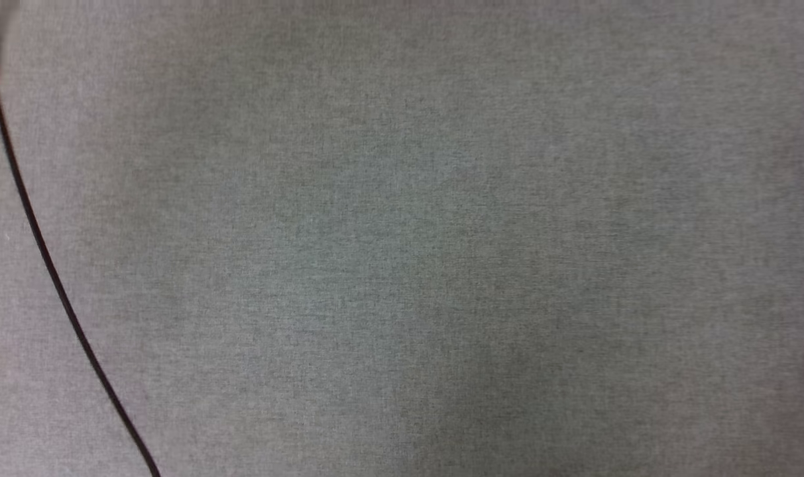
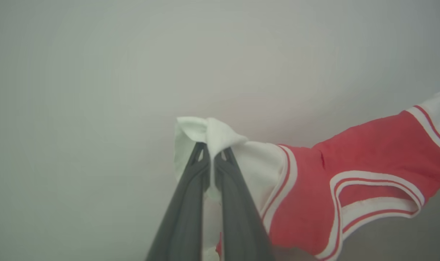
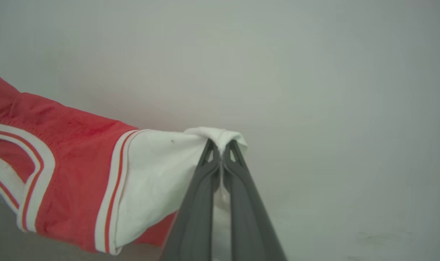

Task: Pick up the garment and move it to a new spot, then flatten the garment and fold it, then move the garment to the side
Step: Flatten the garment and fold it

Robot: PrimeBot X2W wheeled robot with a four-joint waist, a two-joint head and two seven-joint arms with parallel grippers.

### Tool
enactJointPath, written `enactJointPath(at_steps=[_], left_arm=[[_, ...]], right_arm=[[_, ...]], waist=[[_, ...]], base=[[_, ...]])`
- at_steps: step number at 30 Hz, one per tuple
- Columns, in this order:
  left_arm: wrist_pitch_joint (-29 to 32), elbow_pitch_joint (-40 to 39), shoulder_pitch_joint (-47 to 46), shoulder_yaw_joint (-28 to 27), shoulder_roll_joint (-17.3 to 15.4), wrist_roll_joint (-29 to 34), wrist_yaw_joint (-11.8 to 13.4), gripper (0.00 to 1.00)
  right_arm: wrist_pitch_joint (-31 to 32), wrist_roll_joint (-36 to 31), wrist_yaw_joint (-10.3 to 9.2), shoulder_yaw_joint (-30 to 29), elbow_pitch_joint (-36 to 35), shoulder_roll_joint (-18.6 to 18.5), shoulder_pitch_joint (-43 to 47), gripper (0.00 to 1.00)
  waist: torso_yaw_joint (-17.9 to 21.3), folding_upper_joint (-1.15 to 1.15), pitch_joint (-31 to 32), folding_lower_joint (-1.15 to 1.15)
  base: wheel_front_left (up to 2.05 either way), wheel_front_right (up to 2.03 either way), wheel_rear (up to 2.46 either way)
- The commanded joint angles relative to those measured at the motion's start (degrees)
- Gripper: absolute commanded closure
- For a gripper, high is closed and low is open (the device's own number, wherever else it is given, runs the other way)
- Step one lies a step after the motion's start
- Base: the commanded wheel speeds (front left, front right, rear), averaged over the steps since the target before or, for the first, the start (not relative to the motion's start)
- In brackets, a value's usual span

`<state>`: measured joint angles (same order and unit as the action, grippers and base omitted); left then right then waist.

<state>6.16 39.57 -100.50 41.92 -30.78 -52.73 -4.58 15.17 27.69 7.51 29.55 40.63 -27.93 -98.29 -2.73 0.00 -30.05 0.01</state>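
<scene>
The head view looks down on a grey woven surface (image 1: 441,232) that reaches every edge of that picture; whether it is a counter cannot be told. The garment (image 2: 368,145) hangs spread between the two hands, held by its white sleeves in front of a plain pale background. In the left wrist view it runs from the pinched white cloth at the centre out to the right edge: first white sleeve, then a red-and-white striped band, then the red body with a curved striped neckline, and a further strip of white at the far right. In the right wrist view the garment (image 3: 78,145) runs the other way, from the white sleeve at the centre across a striped band to the red body and neckline trim at the left edge. Whether its lower part touches anything beneath cannot be told. The left hand (image 2: 212,148) has its two dark fingers pressed together, with a bunched fold of white sleeve cloth clamped between the tips and puffing up above them. The right hand (image 3: 221,145) is closed the same way, its tips pinching a small hump of white sleeve cloth. A thin black cable (image 1: 51,265) crosses the grey surface near its left edge, slanting from the top left corner down to the bottom edge.
</scene>
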Motion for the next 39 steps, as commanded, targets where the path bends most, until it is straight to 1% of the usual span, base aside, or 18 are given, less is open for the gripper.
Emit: enactJointPath(at_steps=[1,4,5,7,8,10,13,14,17,19,20,21,23,29,33,39], left_arm=[[-1.96,0.99,5.04,0.30,-0.26,-1.18,-0.90,1.00],[-4.73,1.62,12.52,0.56,-0.54,-2.94,-1.44,1.00],[-4.73,1.62,12.52,0.56,-0.54,-2.94,-1.44,1.00],[-6.63,1.29,18.24,1.01,-0.95,-4.03,-1.88,1.00],[-8.67,0.51,23.94,1.31,-1.32,-4.97,-1.94,1.00],[-10.57,-0.52,29.96,1.42,-1.78,-6.02,-1.75,1.00],[-12.80,-3.09,39.59,1.51,-2.64,-8.01,-0.60,1.00],[-14.75,-6.73,48.83,1.76,-4.50,-9.48,1.35,1.00],[-15.94,-10.66,58.09,2.02,-6.75,-11.37,3.05,1.00],[-16.26,-13.91,64.27,2.36,-8.13,-12.80,4.75,1.00],[-16.26,-13.91,64.27,2.36,-8.13,-12.80,4.75,1.00],[-16.79,-15.27,67.22,2.10,-9.16,-13.73,5.47,1.00],[-17.50,-18.24,72.87,1.78,-10.96,-15.36,7.13,1.00],[-19.03,-27.05,87.10,1.86,-14.40,-18.87,12.31,1.00],[-19.58,-31.26,93.89,2.34,-15.83,-20.33,15.22,1.00],[-20.15,-34.58,101.17,2.98,-17.03,-21.71,17.85,1.00]], right_arm=[[-2.38,1.46,-0.04,1.68,1.37,0.82,4.53,1.00],[-5.45,4.19,-0.04,3.79,2.36,1.45,10.85,1.00],[-5.45,4.19,-0.04,3.79,2.36,1.45,10.85,1.00],[-7.43,6.18,-0.04,5.52,2.66,1.69,15.66,1.00],[-9.11,8.03,-0.04,7.40,2.39,1.24,20.46,1.00],[-10.46,10.00,-0.04,9.38,1.81,0.37,25.53,1.00],[-11.96,13.05,-0.04,11.82,-0.04,-1.26,32.90,1.00],[-13.40,15.80,-0.04,13.58,-2.15,-3.26,40.30,1.00],[-14.33,18.35,-0.04,14.67,-4.61,-5.76,47.55,1.00],[-14.73,20.08,-0.04,14.65,-6.46,-7.60,52.62,1.00],[-14.73,20.08,-0.04,14.65,-6.46,-7.60,52.62,1.00],[-14.66,20.68,-0.04,14.81,-7.29,-8.26,54.98,1.00],[-14.61,22.03,-0.05,14.35,-9.10,-10.11,59.67,1.00],[-12.94,25.42,-0.06,11.10,-14.71,-15.03,73.90,1.00],[-9.76,26.90,-0.06,7.65,-18.83,-17.82,83.11,1.00],[-2.59,28.71,-0.07,2.13,-24.21,-20.82,95.99,1.00]], waist=[[0.76,0.00,1.47,-0.01],[1.21,0.00,3.46,-0.01],[1.21,0.00,3.46,-0.01],[1.51,0.00,5.08,-0.01],[1.66,0.00,6.84,-0.01],[1.73,0.00,8.77,-0.01],[1.92,0.00,11.62,-0.01],[2.09,0.00,14.67,-0.01],[2.36,0.00,17.62,-0.01],[2.47,0.00,19.48,-0.01],[2.47,0.00,19.48,-0.01],[2.68,0.00,20.40,-0.01],[2.80,0.00,21.83,-0.01],[2.20,0.00,25.07,-0.01],[1.68,0.00,26.28,-0.01],[1.00,0.00,27.33,-0.01]], base=[[0.00,0.00,0.00],[0.00,0.00,0.00],[0.00,0.00,0.00],[0.00,0.00,0.00],[0.00,0.00,0.00],[0.00,0.00,0.00],[0.00,0.00,0.00],[0.00,0.00,0.00],[0.00,0.00,0.00],[0.00,0.00,0.00],[0.00,0.00,0.00],[0.00,0.00,0.00],[0.00,0.00,0.00],[0.00,0.00,0.00],[0.00,0.00,0.00],[0.00,0.00,0.00]])
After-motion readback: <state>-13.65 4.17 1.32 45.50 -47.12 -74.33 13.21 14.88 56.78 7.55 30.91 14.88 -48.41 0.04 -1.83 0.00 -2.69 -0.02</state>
